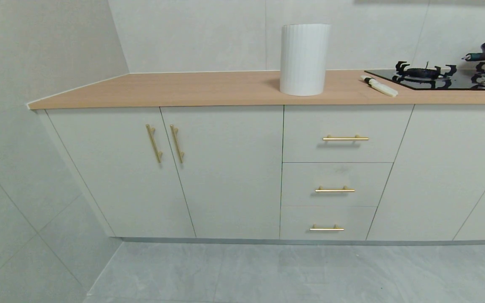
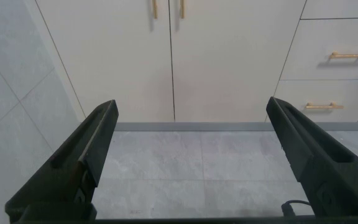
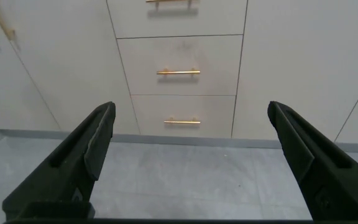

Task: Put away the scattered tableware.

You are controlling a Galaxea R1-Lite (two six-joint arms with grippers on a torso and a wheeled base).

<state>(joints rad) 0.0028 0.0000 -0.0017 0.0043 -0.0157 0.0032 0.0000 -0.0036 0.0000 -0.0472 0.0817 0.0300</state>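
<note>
Left pincer (image 2: pixel 191 104) and right pincer (image 3: pixel 191 107) hang released, low over the floor (image 2: pixel 185 168) before closed cabinet doors (image 2: pixel 123 56) and drawers (image 3: pixel 179 65). Well above them, the utensil (image 1: pixel 379 86) lies near the front edge of the tabletop (image 1: pixel 204 89), between canister (image 1: pixel 304 59) and hob (image 1: pixel 423 79).

Pale tiled walls (image 1: pixel 183 33) meet a grey tiled floor (image 1: pixel 267 273); cream cabinets (image 1: pixel 225 168) with brass handles (image 1: pixel 345 138) carry a wooden countertop (image 1: pixel 183 88).

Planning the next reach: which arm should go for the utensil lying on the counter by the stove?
Probably the right. The utensil lies on the robot's right side, and the open right gripper faces the drawers beneath it; the left gripper faces the doors.
</note>
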